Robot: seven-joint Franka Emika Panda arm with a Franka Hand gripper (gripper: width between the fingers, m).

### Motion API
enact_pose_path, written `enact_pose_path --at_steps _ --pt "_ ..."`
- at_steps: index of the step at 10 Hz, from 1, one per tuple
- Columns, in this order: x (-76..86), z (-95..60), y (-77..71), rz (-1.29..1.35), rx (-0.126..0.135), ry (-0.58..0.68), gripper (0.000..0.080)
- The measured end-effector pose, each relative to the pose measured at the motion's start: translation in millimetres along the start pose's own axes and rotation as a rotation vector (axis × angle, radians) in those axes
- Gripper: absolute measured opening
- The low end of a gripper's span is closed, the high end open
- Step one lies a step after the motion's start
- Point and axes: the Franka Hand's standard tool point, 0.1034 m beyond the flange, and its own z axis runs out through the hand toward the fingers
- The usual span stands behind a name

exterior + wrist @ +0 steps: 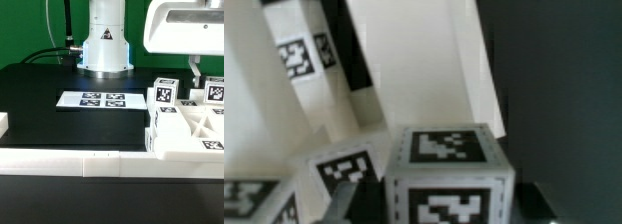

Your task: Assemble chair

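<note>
The chair's white tagged pieces stand at the exterior view's right: an X-braced part (196, 132) with short square posts (165, 94) rising behind it. My gripper (194, 80) hangs down among those posts. In the wrist view a square tagged post (452, 170) fills the gap between my dark fingers (345, 206), and my gripper (441, 208) is shut on it. Slotted white panels (402, 60) with another tag stand upright just beyond the post.
The marker board (97, 100) lies flat on the black table in front of the robot base (104, 45). A long low white rail (70, 160) runs along the near edge, with a small white block (4, 124) at the exterior view's left.
</note>
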Motion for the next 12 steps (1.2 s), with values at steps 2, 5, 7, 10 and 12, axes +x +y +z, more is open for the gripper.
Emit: enact_pose_path --at_steps 2,5,7,10,12 --pt "2.3 -0.1 0.7 0.213 0.025 -0.002 0.0284" --pt "1.1 0.2 -0.3 0.577 0.022 -0.007 0.0284" --pt "1.4 0.0 -1.0 0.716 0.030 -0.011 0.0284" --pt "0.9 0.4 -1.6 0.745 0.031 -0.014 0.0527" --pt "1.9 -1.0 -1.7 0.602 0.032 -0.009 0.0615"
